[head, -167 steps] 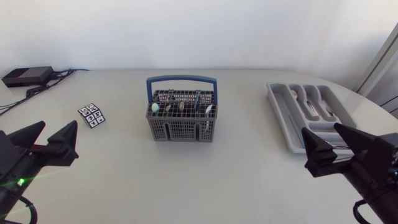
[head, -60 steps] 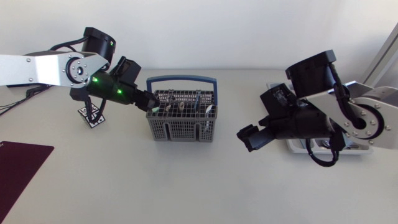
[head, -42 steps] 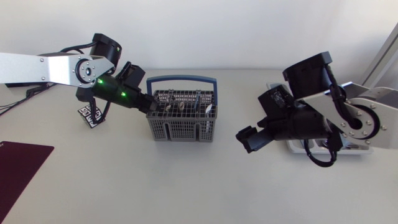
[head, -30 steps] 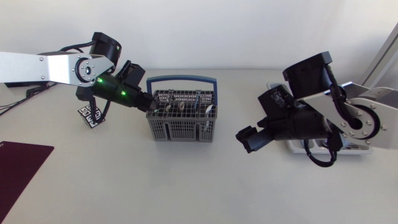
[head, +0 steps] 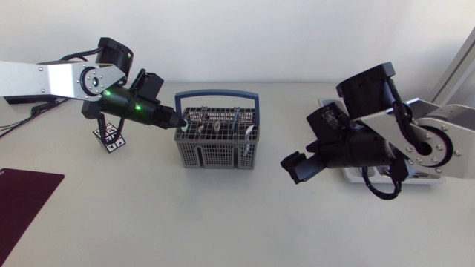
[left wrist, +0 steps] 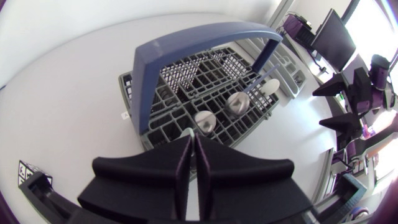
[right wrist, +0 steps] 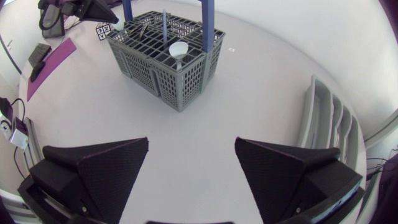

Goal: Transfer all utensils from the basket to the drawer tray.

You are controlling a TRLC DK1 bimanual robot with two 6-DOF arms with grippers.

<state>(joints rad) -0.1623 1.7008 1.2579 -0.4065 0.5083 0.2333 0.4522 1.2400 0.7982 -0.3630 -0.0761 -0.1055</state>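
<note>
The grey utensil basket [head: 217, 150] with a blue handle stands mid-table. My left gripper [head: 179, 123] is at its left end, shut on the tip of a pale green utensil [left wrist: 186, 132] that pokes out between the fingertips. Ahead of it several spoons [left wrist: 236, 102] stand in the basket [left wrist: 205, 74]. My right gripper [head: 297, 167] hangs open with nothing in it between the basket and the grey drawer tray [head: 378, 176], which its arm largely hides. The right wrist view shows this gripper [right wrist: 193, 162] above bare table, with the basket [right wrist: 165, 68] ahead and the tray [right wrist: 323, 124] off to one side.
A small marker tag [head: 110, 138] lies under my left arm. A dark maroon mat [head: 22, 196] sits at the table's front left. Bare table stretches in front of the basket and between it and the tray.
My left gripper has moved over to the pale utensil at the basket's left end. The right arm has moved across and down, its gripper open.
</note>
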